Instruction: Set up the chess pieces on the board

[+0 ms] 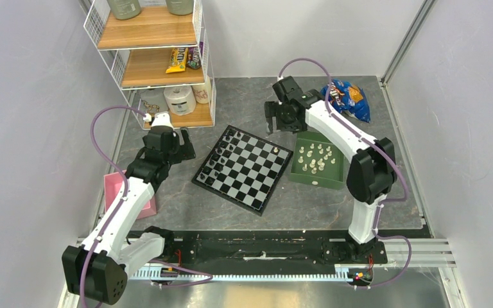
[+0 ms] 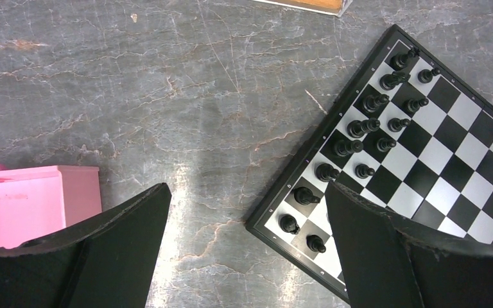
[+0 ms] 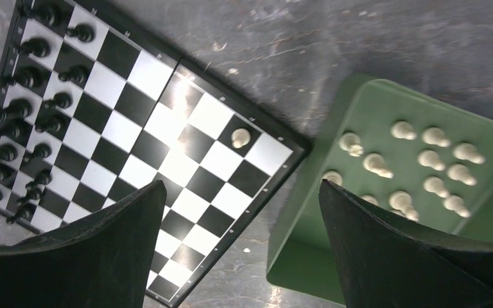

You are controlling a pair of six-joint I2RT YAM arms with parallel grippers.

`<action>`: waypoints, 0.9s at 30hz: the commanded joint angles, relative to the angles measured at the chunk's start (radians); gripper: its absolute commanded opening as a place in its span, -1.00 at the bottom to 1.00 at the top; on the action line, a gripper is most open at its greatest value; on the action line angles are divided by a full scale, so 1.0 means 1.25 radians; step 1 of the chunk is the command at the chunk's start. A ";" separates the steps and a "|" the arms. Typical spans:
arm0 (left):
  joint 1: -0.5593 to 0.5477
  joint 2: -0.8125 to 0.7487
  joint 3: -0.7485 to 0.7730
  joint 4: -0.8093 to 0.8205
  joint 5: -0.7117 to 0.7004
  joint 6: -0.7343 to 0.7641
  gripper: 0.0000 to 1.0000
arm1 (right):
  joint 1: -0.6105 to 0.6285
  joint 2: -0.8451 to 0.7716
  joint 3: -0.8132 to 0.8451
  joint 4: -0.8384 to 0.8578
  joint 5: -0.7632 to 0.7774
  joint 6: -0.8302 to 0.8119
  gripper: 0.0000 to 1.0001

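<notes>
The board [image 1: 250,179] lies at an angle in the middle of the table. One cream-white chess piece [image 1: 276,149] stands alone near its far right corner, and the right wrist view shows it [image 3: 240,137] on a black square. Several more white chess pieces [image 1: 314,158] stand in the green tray [image 1: 314,181] beside the board. My right gripper [image 1: 281,125] hangs open and empty above the board's far corner, over the gap between the board [image 3: 135,131] and the tray [image 3: 308,244]. Left of the board, my left gripper [image 1: 167,153] is open and empty too.
Black chess figures [image 2: 366,125] fill two rows along the board's left side [image 2: 462,154]. A pink box [image 1: 112,189] sits under my left arm. A wire shelf [image 1: 157,64] with snacks and paper rolls stands at the back left. At the back right lies a blue snack bag [image 1: 346,96].
</notes>
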 commanded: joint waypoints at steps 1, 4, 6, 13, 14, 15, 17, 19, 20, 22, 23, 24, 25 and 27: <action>0.003 -0.016 0.006 0.009 -0.019 -0.017 0.96 | -0.007 -0.089 -0.026 0.041 0.151 0.030 0.94; 0.003 -0.028 0.006 0.009 -0.031 -0.013 0.96 | -0.009 -0.133 -0.083 0.112 0.226 0.031 0.94; 0.003 -0.038 0.000 0.009 -0.032 -0.014 0.96 | -0.030 -0.147 -0.096 0.113 0.189 0.043 0.94; 0.003 -0.058 -0.008 0.008 -0.031 0.004 0.94 | -0.122 -0.182 -0.150 0.094 0.077 0.072 0.94; 0.003 -0.059 -0.009 0.008 -0.029 0.007 0.93 | -0.129 -0.188 -0.158 0.093 0.092 0.073 0.94; 0.003 -0.061 -0.009 0.008 -0.026 0.010 0.94 | -0.136 -0.194 -0.169 0.093 0.101 0.074 0.94; 0.003 -0.062 -0.009 0.008 -0.024 0.014 0.93 | -0.155 -0.206 -0.186 0.092 0.105 0.071 0.94; 0.003 -0.063 -0.009 0.008 -0.024 0.017 0.92 | -0.171 -0.216 -0.204 0.089 0.118 0.073 0.94; 0.003 -0.063 -0.009 0.008 -0.024 0.018 0.92 | -0.178 -0.220 -0.212 0.088 0.122 0.072 0.94; 0.003 -0.065 -0.009 0.007 -0.022 0.020 0.91 | -0.198 -0.226 -0.228 0.090 0.128 0.075 0.93; 0.003 -0.067 -0.009 0.006 -0.022 0.021 0.91 | -0.205 -0.226 -0.232 0.087 0.127 0.079 0.91; 0.003 -0.068 -0.009 0.006 -0.024 0.021 0.91 | -0.213 -0.224 -0.236 0.086 0.127 0.085 0.88; 0.003 -0.071 -0.010 0.006 -0.025 0.021 0.90 | -0.221 -0.223 -0.239 0.084 0.127 0.092 0.82; 0.003 -0.073 -0.011 0.006 -0.028 0.022 0.90 | -0.234 -0.213 -0.240 0.076 0.125 0.106 0.74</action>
